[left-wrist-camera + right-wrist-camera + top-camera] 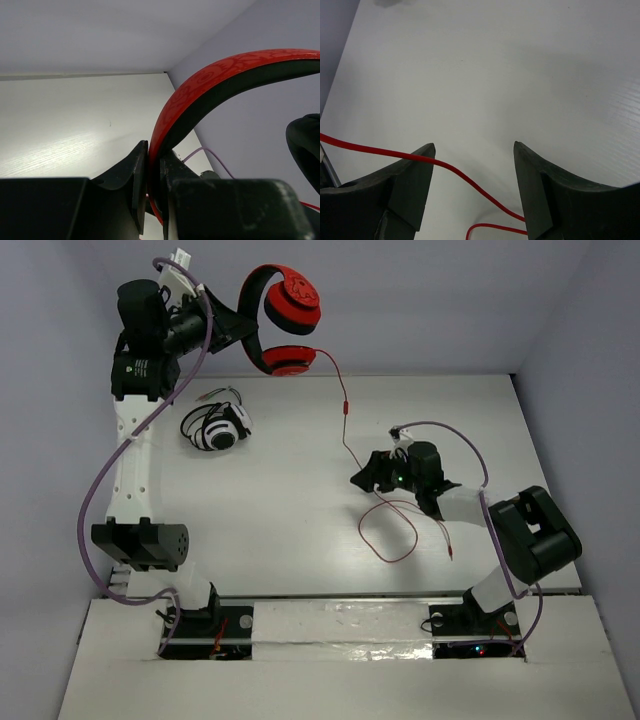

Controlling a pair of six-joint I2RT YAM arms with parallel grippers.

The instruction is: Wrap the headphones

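Top external, pls: whereabouts of headphones (285, 330)?

— Up off table (280, 530), far-left corner. Pinched at headband (210, 75) by left gripper (154, 152), fingers clamped tight on it per left wrist cam. Earcups (292, 302) hanging free, touching nothing.

Why lifted so high?

— Prob. to let cable (344, 430) drop clear from lower cup w/o snagging. Runs down to table, then loops loose beside right gripper (368, 476), free end lying nearer the front edge.

Right gripper status?

— Fingers wide apart, nothing gripped. Hovering low over table, straddling cable: per right wrist cam, strand crossing gap from one finger toward other, not pinched yet. Looks set to close on it & start gathering slack.

Anything else around?

— Black-and-white headphones (215, 428) lying on table at far left, well apart from cable. Not part of job.

Wrap progress?

— Judged barely begun: no turns round band or cups, whole cable loose.

Risk?

— Thin strand, prone to slipping from pads if caught off-centre. Worth closing squarely, then keeping tension gentle so band not yanked from left grip.
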